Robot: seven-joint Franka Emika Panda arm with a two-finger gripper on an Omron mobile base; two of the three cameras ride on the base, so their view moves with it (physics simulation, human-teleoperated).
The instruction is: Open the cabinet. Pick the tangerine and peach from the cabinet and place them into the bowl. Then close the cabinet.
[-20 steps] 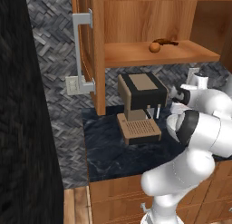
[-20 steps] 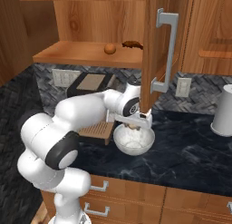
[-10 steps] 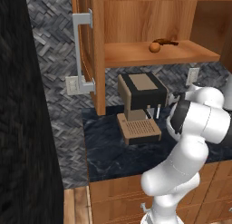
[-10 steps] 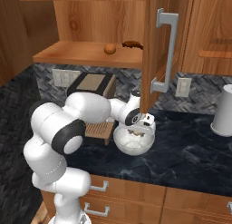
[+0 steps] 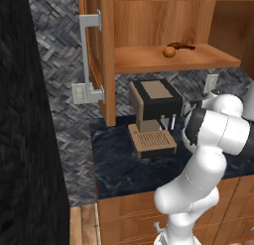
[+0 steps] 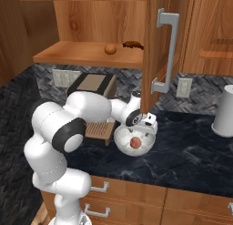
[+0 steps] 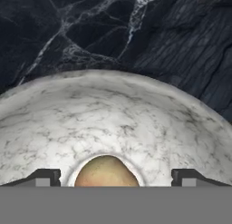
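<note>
While swung wide on both sides, cabinet stands open above the worktop: left door edge-on with its silver bar handle at the far left of the left base view, right door hanging forward with its own handle in the right base view. Resting on the wooden shelf around its middle, set back from the front edge: tangerine, round and plain orange, with a dark brown elongated item just beside it to the right, touching or not impossible to tell. Standing below the shelf at the back of the worktop, left of middle: brown coffee machine. Sitting just right of the machine, toward the front edge of the worktop: bowl, whitish and speckled, with the peach lying in its bottom. Poised directly over the bowl, pointing down: gripper, jaws spread wide and gripping nothing. Seen from the hand view, fingertips apart at either side of the peach, clear of it, bowl wall curving beyond. Standing at the far right of the worktop, well apart from the bowl: white cylindrical container.
</note>
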